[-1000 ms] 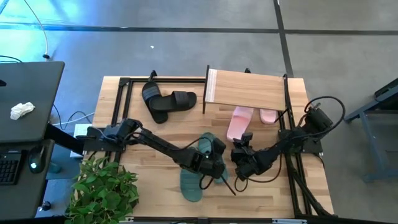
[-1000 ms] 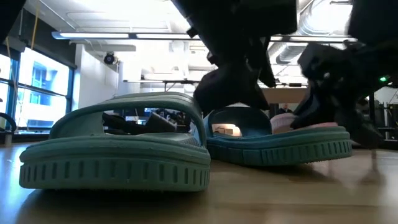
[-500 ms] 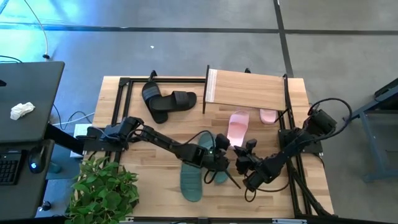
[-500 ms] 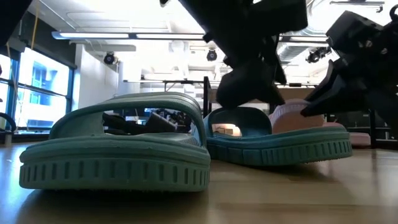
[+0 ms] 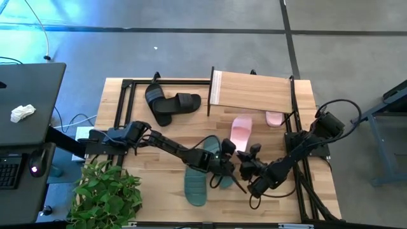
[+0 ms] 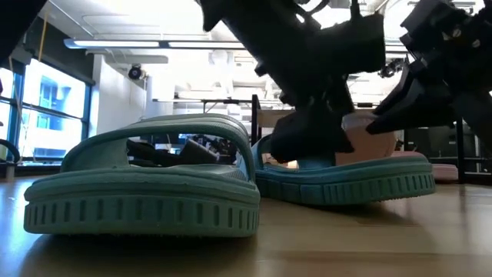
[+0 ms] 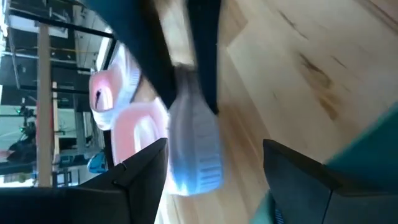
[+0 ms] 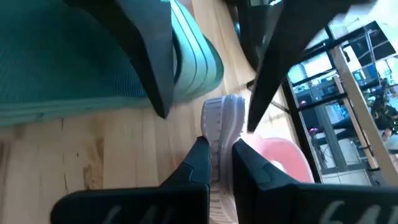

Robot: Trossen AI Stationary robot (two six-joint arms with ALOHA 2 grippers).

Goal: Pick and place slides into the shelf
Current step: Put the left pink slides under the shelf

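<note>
My left gripper [image 5: 227, 163] is open and low in the gap between a teal slide [image 5: 210, 151] and a pink slide [image 5: 240, 132]. My right gripper [image 8: 219, 149] is shut. It faces the left gripper from the near right, and the pale ridged end of the pink slide it holds sits between the left gripper's fingers [image 8: 152, 68]. The second teal slide [image 5: 196, 186] lies flat near the front edge. Two black slides [image 5: 172, 102] lie at the far left. Another pink slide [image 5: 275, 118] lies partly under the shelf [image 5: 254, 92]. My left gripper has one finger close beside the teal slide's edge [image 8: 196, 62], and I cannot tell whether it touches. My right gripper is shut on the pink slide's near end [image 8: 280, 155], holding it.
A potted plant [image 5: 105, 194] overhangs the near left corner. Black frame rails [image 5: 121, 108] run along the table's left and right sides. A dark desk [image 5: 32, 95] stands beyond the left edge. Bare wood lies between the black slides and the teal ones.
My left gripper has gone toward the table's right edge and sunk lower over the far teal slide. My right gripper has drawn back toward the near edge. The pink slide has slid a little toward the near edge, leaving a gap to the shelf.
</note>
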